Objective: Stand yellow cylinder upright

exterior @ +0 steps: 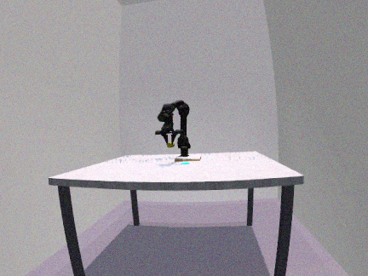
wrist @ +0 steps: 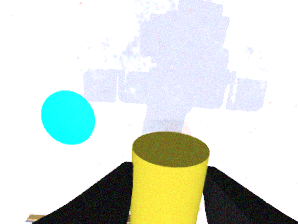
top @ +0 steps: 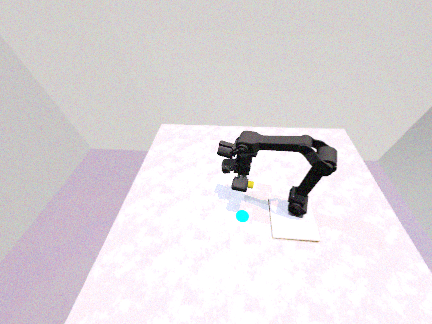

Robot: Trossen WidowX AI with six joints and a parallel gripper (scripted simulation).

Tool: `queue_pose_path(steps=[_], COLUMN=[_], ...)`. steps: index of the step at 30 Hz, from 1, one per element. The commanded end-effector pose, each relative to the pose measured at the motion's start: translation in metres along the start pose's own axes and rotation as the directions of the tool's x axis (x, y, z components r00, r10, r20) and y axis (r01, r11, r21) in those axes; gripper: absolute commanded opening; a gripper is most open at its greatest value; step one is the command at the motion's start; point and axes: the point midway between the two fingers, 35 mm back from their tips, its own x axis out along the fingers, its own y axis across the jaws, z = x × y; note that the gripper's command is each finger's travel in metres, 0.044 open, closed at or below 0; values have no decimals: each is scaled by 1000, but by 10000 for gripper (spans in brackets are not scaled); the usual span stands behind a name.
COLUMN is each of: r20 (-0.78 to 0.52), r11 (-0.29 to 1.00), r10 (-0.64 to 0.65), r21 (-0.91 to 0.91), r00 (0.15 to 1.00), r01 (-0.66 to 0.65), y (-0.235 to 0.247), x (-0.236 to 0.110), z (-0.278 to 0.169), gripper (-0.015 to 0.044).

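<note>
My gripper [top: 240, 184] [exterior: 170, 144] [wrist: 168, 173] is shut on the yellow tall cylinder [top: 249, 184] [exterior: 170, 145] [wrist: 166, 196] and holds it in the air above the table. In the wrist view the cylinder lies level between the two black fingers with its round end facing the camera. The cyan circle [top: 242, 216] [exterior: 185, 163] [wrist: 68, 117] is a flat disc on the table, off to the left of the cylinder in the wrist view and in front of the gripper in the top view. Nothing stands on it.
The arm's base stands on a white plate [top: 295, 230] [exterior: 192, 158] to the right of the circle. The pale table [top: 175, 270] [exterior: 170, 175] reaches well beyond both. The arm's shadow [wrist: 186, 63] falls on the table behind the circle.
</note>
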Motion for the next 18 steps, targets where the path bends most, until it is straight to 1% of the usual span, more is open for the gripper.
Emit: queue_pose_path(steps=[1,9,18], r20=[6,6,6], r11=[995,959,879], r10=[-3,-1,1], r21=[-102,-285,-477], r00=[1000,1000,1000], r01=[4,3,2], y=[11,31,53], x=[-3,-5,-7], z=[-2,-6,-11], gripper=[105,105,105])
